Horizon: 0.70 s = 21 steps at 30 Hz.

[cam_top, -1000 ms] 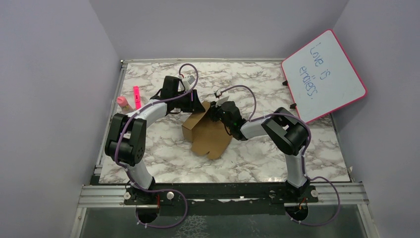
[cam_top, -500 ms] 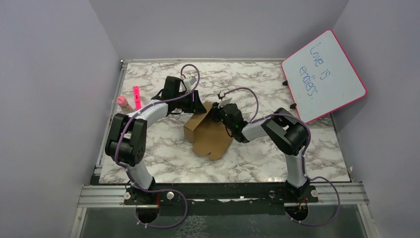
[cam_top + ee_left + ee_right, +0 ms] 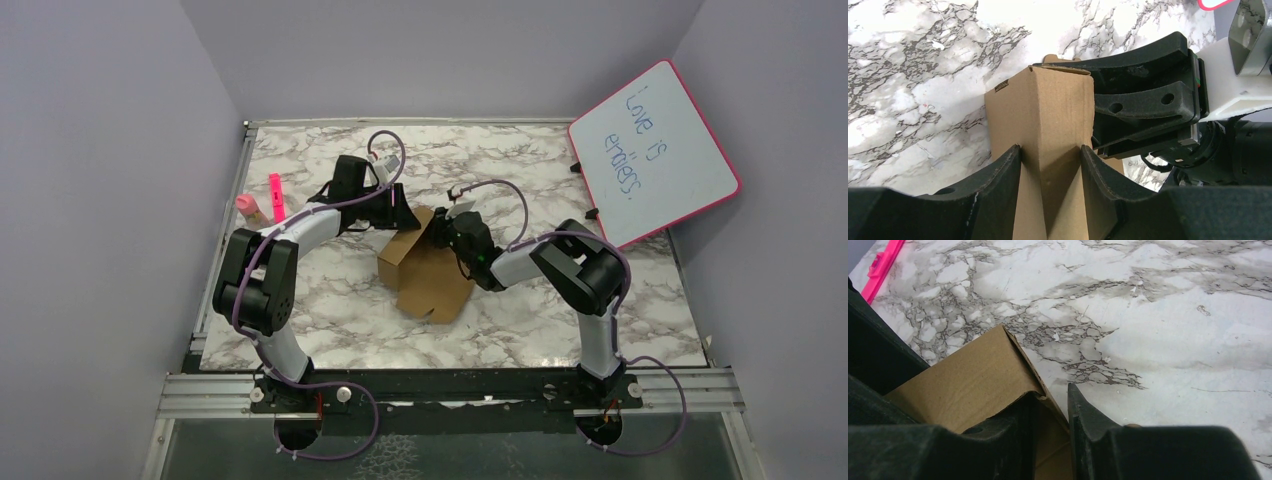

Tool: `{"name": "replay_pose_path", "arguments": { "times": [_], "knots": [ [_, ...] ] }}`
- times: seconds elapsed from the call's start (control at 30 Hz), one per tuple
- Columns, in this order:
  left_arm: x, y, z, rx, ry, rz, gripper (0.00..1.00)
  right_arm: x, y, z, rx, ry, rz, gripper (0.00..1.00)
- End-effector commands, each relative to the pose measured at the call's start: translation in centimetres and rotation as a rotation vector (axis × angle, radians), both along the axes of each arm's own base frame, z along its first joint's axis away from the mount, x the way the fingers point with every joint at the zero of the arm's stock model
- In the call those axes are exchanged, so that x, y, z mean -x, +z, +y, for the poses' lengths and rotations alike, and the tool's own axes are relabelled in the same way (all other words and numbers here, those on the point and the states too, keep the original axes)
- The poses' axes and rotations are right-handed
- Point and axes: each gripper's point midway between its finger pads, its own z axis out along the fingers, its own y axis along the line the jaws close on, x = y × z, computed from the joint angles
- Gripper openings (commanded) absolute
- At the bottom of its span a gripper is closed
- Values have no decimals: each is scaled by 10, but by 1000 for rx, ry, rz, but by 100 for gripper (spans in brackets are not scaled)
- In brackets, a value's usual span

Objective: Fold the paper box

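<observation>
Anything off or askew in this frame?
Only the pink-framed whiteboard: it sits tilted at the marble table's far right corner. The brown cardboard box is half-folded, held by the left gripper and right gripper, no tear visible.

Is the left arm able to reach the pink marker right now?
Probably not yet: the left gripper is clamped on a wall of the paper box. Once released, bare table leads to the pink marker.
</observation>
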Motion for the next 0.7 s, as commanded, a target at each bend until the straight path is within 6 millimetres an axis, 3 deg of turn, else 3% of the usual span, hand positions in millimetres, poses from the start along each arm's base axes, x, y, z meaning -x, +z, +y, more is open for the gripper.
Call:
{"name": "replay_pose_path", "arguments": {
  "times": [0.0, 0.33, 0.47, 0.67],
  "knots": [
    [51, 19, -30, 139, -175, 119, 46, -8, 4, -17, -3, -93, -14, 30],
    [33, 16, -12, -2, -70, 35, 57, 4, 13, 1, -36, 42, -59, 35],
    [26, 20, -3, -26, -22, 12, 67, 8, 22, -1, -46, 46, -70, 50],
    [14, 28, 18, -106, 68, -41, 71, 18, 35, -14, -41, 33, -69, 68]
  ]
}}
